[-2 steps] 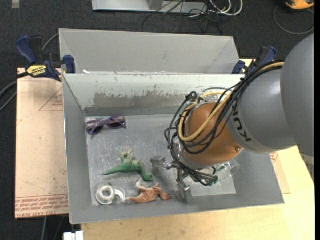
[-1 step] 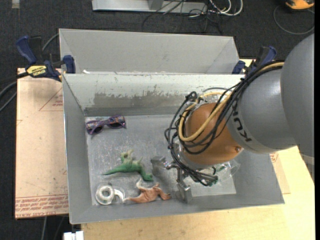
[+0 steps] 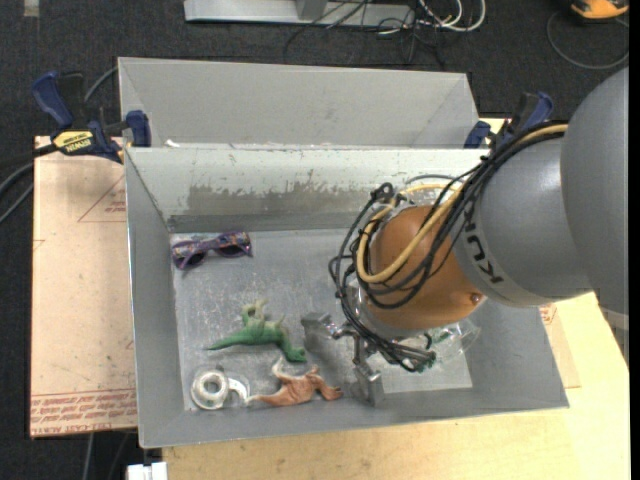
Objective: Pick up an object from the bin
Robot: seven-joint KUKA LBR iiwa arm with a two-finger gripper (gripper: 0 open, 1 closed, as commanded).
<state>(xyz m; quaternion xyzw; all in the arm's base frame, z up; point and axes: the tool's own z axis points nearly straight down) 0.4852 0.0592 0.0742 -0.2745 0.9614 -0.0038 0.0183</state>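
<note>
My arm dips low into the bin (image 3: pixel 150 298), hand (image 3: pixel 343 358) spread and empty, with a green dinosaur (image 3: pixel 255 336) and a tan dinosaur (image 3: pixel 297 390) just beside it.

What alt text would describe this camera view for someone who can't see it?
A robot arm's open claw hangs low in a grey metal bin, beside a green toy dinosaur and an orange toy dinosaur; purple sunglasses lie farther back.

- Bare bin floor (image 3: pixel 290 268) lies open mid-left, behind the toys.
- Purple sunglasses (image 3: pixel 210 249) block the back-left corner.
- Green dinosaur (image 3: pixel 255 336), tan dinosaur (image 3: pixel 297 390) and silver tape roll (image 3: pixel 212 390) crowd the front left.
- The robot arm (image 3: pixel 520 228) covers the right side.
</note>
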